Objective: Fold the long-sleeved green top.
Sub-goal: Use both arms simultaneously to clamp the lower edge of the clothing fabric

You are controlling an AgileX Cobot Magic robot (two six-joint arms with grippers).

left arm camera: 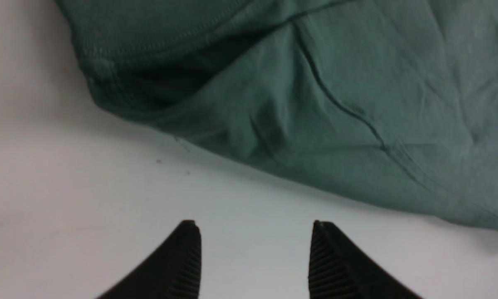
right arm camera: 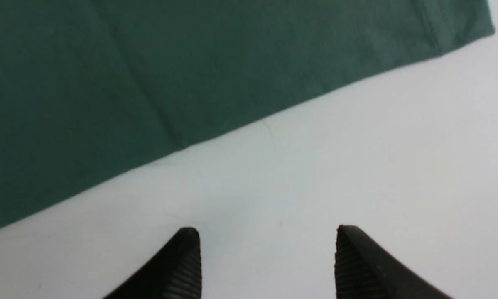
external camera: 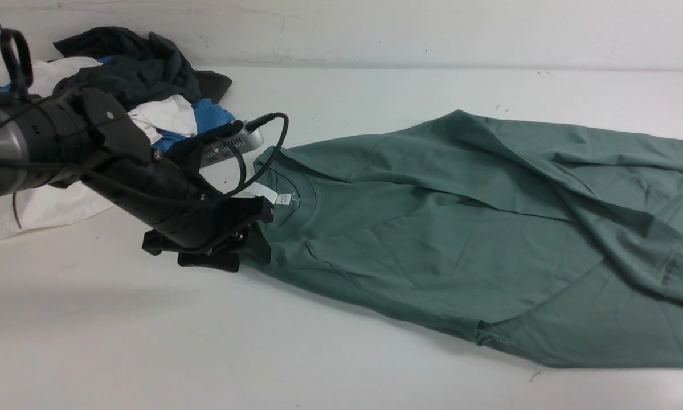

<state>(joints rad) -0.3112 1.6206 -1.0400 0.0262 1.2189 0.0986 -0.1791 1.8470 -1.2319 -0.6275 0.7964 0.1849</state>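
Reaching toward the shoulder by the collar, the left pincer (left arm camera: 253, 227) hangs spread over bare counter (external camera: 119, 341), just short of the green long-sleeved top (external camera: 461, 228), which sprawls rumpled from centre to right. The right pincer (right arm camera: 267, 230), also spread and empty, hovers beside a straight edge of the top. Folding looks barely begun — next, both must nip cloth edges. A heap of clothes (external camera: 142, 74) lies far left, against a scuffed white wall (external camera: 375, 28).

The green long-sleeved top (external camera: 432, 228) lay spread out but rumpled, a muted sage, with a long fold of cloth slanting across its body. Its collar and white neck label (external camera: 267, 193) pointed toward my left gripper (left arm camera: 253, 226), the seamed edge just ahead of those parted jaws, not touching. A straight edge ran slantwise just beyond my right gripper (right arm camera: 267, 230), clear of its spread tips.
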